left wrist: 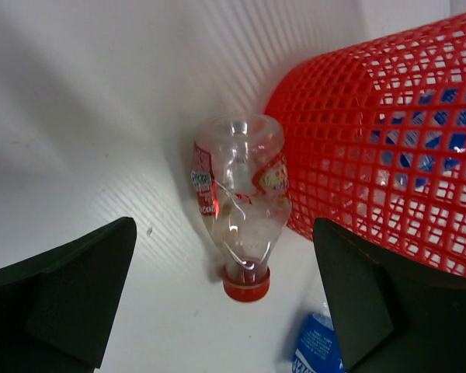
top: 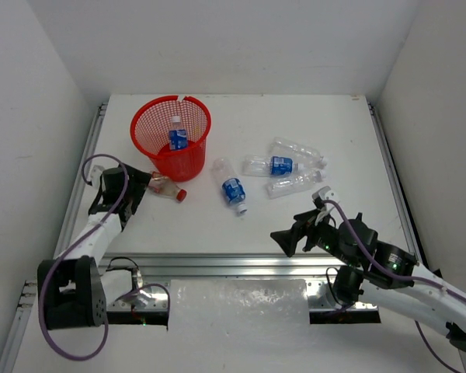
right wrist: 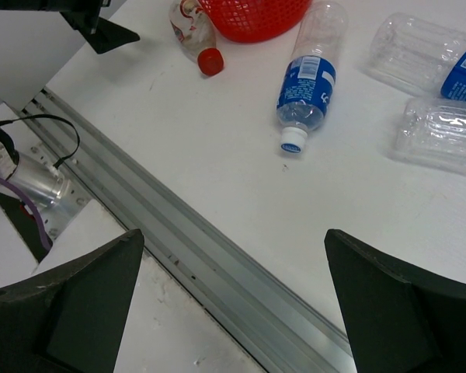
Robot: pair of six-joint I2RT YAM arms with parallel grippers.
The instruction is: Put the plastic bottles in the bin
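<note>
The bin (left wrist: 373,132) is glossy red plastic mesh, and the red-capped bottle (left wrist: 241,194) is clear, shiny, crinkled plastic. The table (top: 202,225) looks smooth, matt white, and the rail (right wrist: 217,263) at its near edge is dull, grooved metal.

We see a white desk (top: 311,116) and a red bin (top: 185,165) whose wall is an open square mesh. The bottle in the bin (top: 177,137) is clear with a blue label and a white cap. The red-capped bottle (left wrist: 241,194) is clear with a red-and-white label. The blue-labelled bottle (right wrist: 309,78) has white print and a white cap. The unlabelled bottle (right wrist: 443,136) is clear and ribbed. The left gripper (left wrist: 225,256) and right gripper (right wrist: 233,264) are black, and the cables (right wrist: 19,201) are purple.
</note>
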